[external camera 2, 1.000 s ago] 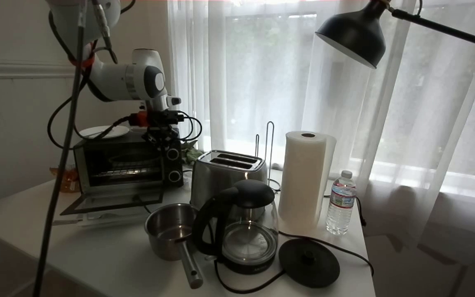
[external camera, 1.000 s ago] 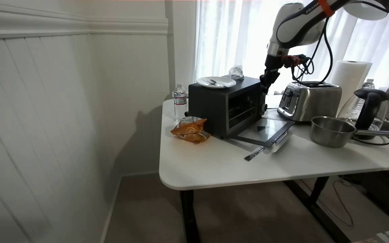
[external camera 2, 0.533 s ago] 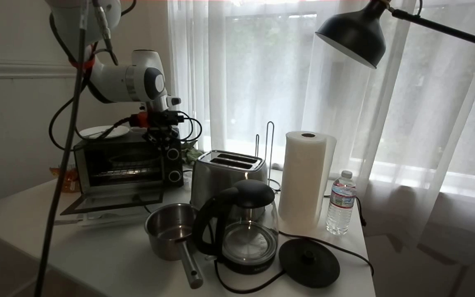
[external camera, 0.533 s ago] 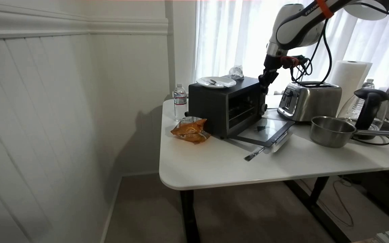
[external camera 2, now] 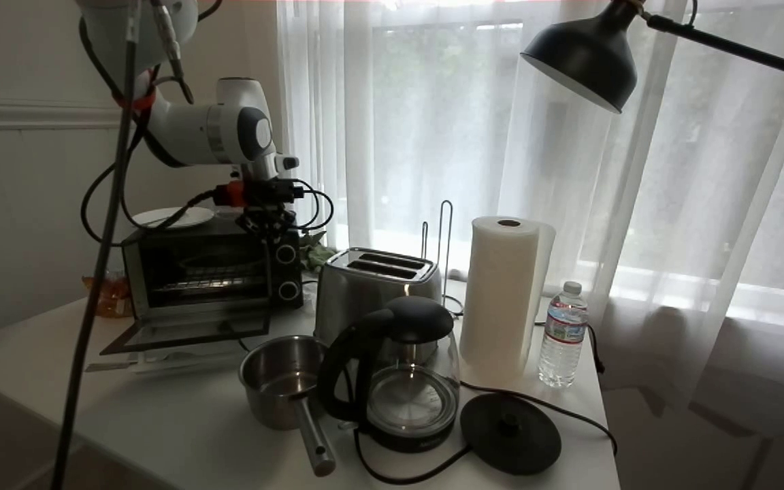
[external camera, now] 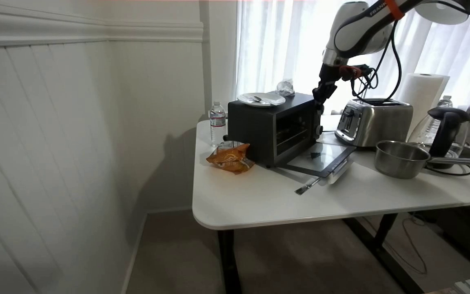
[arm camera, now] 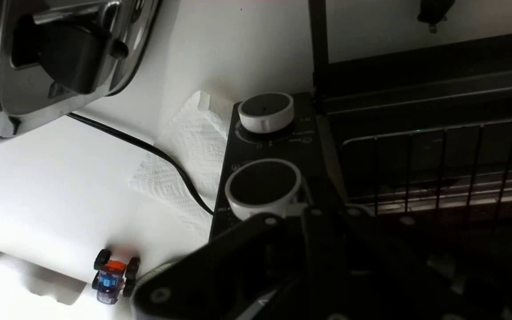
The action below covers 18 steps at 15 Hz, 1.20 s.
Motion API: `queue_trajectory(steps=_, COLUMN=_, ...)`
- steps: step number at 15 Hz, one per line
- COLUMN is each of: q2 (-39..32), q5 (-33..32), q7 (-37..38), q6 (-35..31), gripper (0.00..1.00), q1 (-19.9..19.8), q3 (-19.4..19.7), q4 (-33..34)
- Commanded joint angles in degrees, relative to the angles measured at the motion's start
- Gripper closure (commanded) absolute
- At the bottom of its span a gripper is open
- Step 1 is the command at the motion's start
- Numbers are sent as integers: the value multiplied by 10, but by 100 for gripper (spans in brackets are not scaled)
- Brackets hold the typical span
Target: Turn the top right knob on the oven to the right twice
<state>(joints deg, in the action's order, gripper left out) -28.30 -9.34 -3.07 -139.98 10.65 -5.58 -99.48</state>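
The black oven (external camera: 251, 130) stands with its glass door down, a rack inside. It also shows in the other exterior view (external camera 2: 215, 235). Its right-hand panel has two visible knobs with pale rims in the wrist view. The upper knob (arm camera: 262, 184) sits just beside my gripper (arm camera: 335, 213), which hides its edge; I cannot tell if they touch. The lower knob (arm camera: 265, 111) is nearer the table. My gripper points down at the panel's top in both exterior views (external camera 2: 273, 237). Its fingertips look dark and pressed together, with nothing visible between them.
A chrome toaster (external camera: 375, 122) stands beside the oven. A plate (external camera: 260, 99) with a spoon lies on the oven. The lowered glass door (external camera: 318, 157) reaches over the table. A pot (external camera 2: 283, 381), a kettle (external camera 2: 405, 395) and a paper roll (external camera 2: 501, 299) stand farther along.
The arm and gripper have risen very slightly over the last half second, after a small dip. The oven and its visible lower knob look the same in the exterior views.
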Motion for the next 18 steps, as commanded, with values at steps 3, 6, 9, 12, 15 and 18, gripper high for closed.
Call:
queue_trajectory(steps=3, q2=6, q5=-33, q7=19, q6=-15, gripper=100, q1=5, q3=26, q4=12)
queue_trajectory(steps=6, q2=1, q5=-48, q7=24, q6=-16, gripper=100, q1=4, q3=38, q4=17)
queue_trajectory(steps=9, q2=-5, q5=-55, q7=26, q6=-16, gripper=100, q1=4, q3=45, q4=17)
queue_trajectory(steps=12, q2=-10, q5=-58, q7=29, q6=-14, gripper=100, q1=6, q3=47, q4=18)
queue_trajectory(steps=15, q2=1, q5=-58, q7=35, q6=17, gripper=100, q1=6, q3=51, q4=20)
queue_trajectory(steps=18, q2=26, q5=-52, q7=34, q6=64, gripper=67, q1=0, q3=51, q4=14)
